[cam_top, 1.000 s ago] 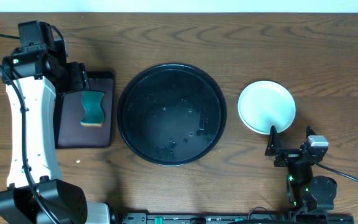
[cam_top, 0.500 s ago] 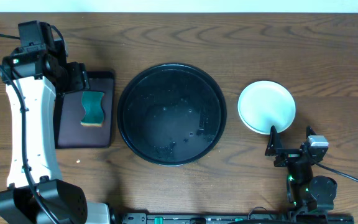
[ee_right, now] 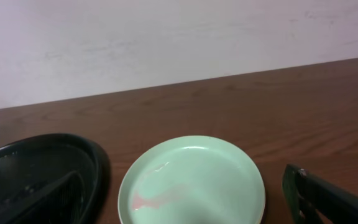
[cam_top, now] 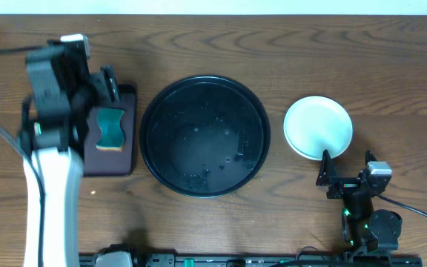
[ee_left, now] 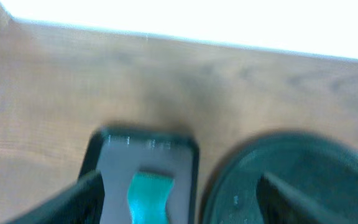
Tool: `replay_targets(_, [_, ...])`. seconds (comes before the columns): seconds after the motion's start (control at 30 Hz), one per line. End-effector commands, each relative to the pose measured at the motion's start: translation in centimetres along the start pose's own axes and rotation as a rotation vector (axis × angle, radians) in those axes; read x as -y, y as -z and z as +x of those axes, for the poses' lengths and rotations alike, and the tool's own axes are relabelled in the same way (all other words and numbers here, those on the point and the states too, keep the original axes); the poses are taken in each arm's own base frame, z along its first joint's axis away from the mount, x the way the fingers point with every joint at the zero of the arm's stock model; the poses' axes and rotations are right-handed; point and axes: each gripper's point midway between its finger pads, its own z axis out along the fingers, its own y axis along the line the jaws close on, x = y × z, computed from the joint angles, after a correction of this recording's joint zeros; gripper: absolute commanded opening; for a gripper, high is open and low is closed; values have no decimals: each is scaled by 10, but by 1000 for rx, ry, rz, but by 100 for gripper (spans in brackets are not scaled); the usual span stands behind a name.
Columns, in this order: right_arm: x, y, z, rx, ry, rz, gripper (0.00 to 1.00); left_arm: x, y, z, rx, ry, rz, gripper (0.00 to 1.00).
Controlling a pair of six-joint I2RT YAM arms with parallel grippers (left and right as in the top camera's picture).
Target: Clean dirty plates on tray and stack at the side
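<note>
The black tray [cam_top: 204, 185] sits mid-table with only water drops on it; its rim also shows in the right wrist view [ee_right: 95, 163] and, blurred, in the left wrist view [ee_left: 303, 168]. A pale mint plate [cam_top: 318, 127] lies on the table to its right, outside the tray, with a faint red smear on its left side [ee_right: 191, 177]. My right gripper [cam_top: 345, 166] stands open just in front of that plate, with nothing between its fingers [ee_right: 328, 199]. My left gripper [cam_top: 107, 83] hangs open above the maroon tray, empty.
A rectangular maroon tray [cam_top: 124, 159] lies left of the black tray, with a teal sponge [cam_top: 111, 127] on it. That sponge [ee_left: 148, 196] sits between my left fingers' tips and well below them. The table's back edge meets a pale wall.
The left arm has lifted and swung over the maroon tray, and its view is blurred by motion. The right arm, the plate and the black tray have not moved.
</note>
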Motion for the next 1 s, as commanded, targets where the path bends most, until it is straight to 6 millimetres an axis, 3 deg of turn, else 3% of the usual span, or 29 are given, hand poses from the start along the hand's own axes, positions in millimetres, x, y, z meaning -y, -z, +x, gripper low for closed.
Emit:
replay_targets(0.0, [1, 0, 0, 2, -11, 2, 99, 5, 24, 25, 100, -8, 21, 79])
replay_targets(0.23, [1, 0, 0, 2, -11, 2, 99, 6, 52, 73, 303, -21, 25, 79])
replay_targets(0.47, [1, 0, 0, 2, -11, 2, 99, 6, 72, 107, 516, -37, 28, 79])
replay_targets(0.73, [1, 0, 0, 2, -11, 2, 99, 15, 64, 147, 593, -196, 25, 79])
replay_targets(0.97, [1, 0, 0, 2, -11, 2, 99, 14, 53, 164, 594, -213, 17, 79])
